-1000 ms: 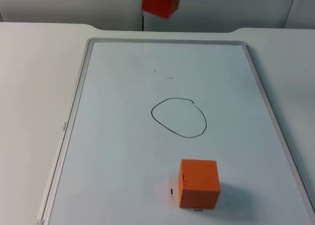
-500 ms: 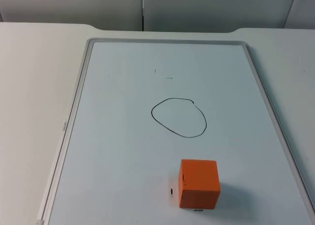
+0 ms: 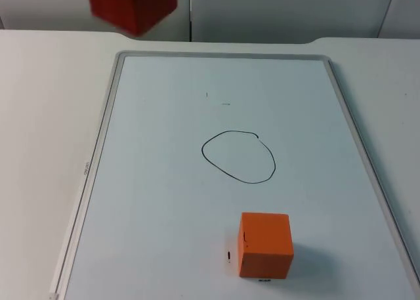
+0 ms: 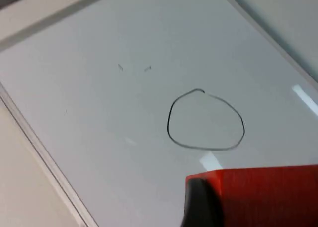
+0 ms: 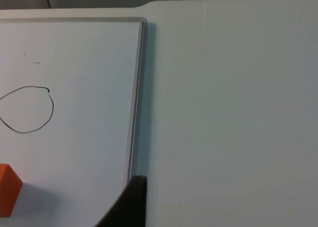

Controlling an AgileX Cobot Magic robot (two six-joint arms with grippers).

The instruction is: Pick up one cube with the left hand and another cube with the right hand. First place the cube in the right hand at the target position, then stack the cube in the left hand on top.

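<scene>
Top view: red cube (image 3: 132, 8) hangs in the air at far-left edge of the whiteboard (image 3: 164, 201), above the worktop (image 3: 46, 149) near the grey partition wall (image 3: 282, 8). Orange cube (image 3: 264, 245) sits flat on the whiteboard, near side, just below the hand-drawn black circle (image 3: 238, 157) (target mark); cube and circle apart, not touching. Circle has nothing in it. Two faint pen ticks (image 3: 216, 100) on the board beyond the circle.

Left wrist view: left gripper's black fingertip (image 4: 201, 202) is pressed against the side of the red cube (image 4: 263, 197), so left gripper is clamped on the red cube and carries it above the board. Circle (image 4: 206, 120) lies below and beyond the cube; whiteboard frame (image 4: 44, 157) runs diagonally past it.

Right wrist view: right gripper's black fingertip (image 5: 130, 204) is over the worktop (image 5: 228, 113), just beside the whiteboard's right frame (image 5: 136, 98). One fingertip visible, nothing seen between fingers; right gripper is spread. Corner of orange cube (image 5: 9, 189) on the board, well apart from that fingertip; circle (image 5: 26, 109) beyond it.
</scene>
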